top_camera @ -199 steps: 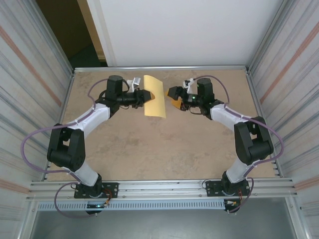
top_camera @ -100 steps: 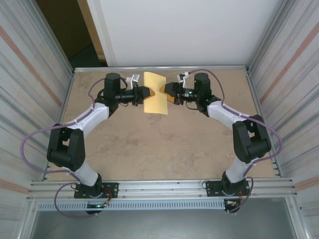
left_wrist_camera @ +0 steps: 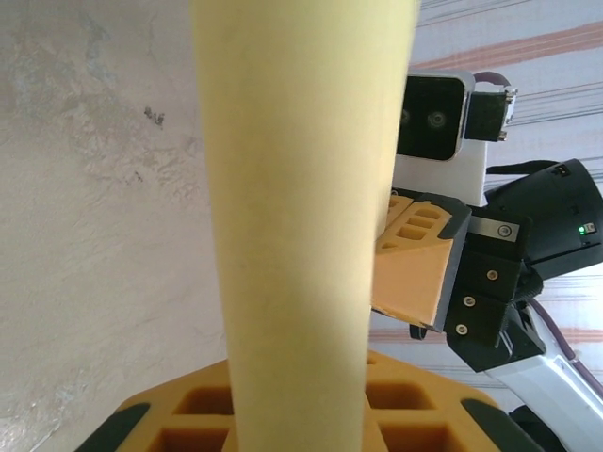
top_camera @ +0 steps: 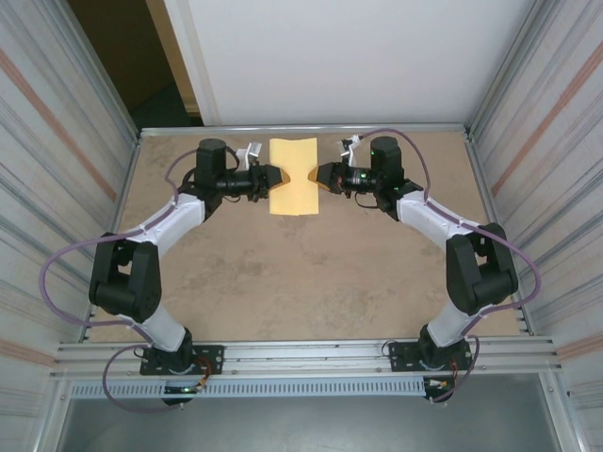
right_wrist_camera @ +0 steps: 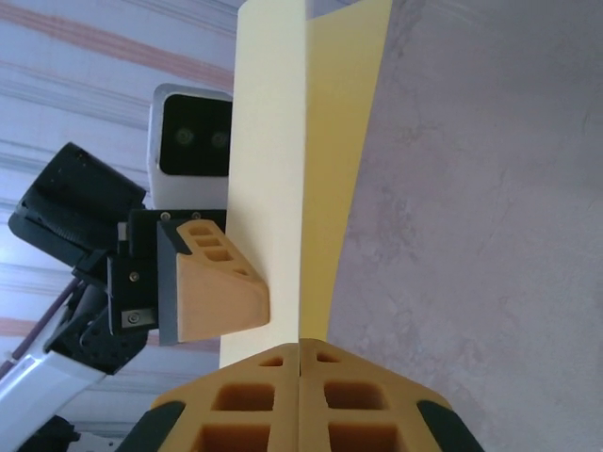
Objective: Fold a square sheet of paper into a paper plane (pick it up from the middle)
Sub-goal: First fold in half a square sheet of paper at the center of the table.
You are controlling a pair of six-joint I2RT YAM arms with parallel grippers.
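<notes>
Beige tabletop (top_camera: 301,278), striped curtain walls (top_camera: 57,160), left pincer (top_camera: 276,178) and right pincer (top_camera: 313,176) clamped on the square sheet of paper (top_camera: 293,195)

A beige, stone-patterned counter (top_camera: 301,273) is stretching between striped curtain walls (top_camera: 57,169). A white panel (top_camera: 358,56) is standing behind its far edge, a dark opening (top_camera: 118,56) is showing far left, and a metal rail (top_camera: 311,356) is running along the near edge.

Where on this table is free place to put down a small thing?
The wide middle of the table, between the left arm and right arm, is bare. Crowded: the far middle, where the left pincer and right pincer both pinch the yellow sheet.
</notes>
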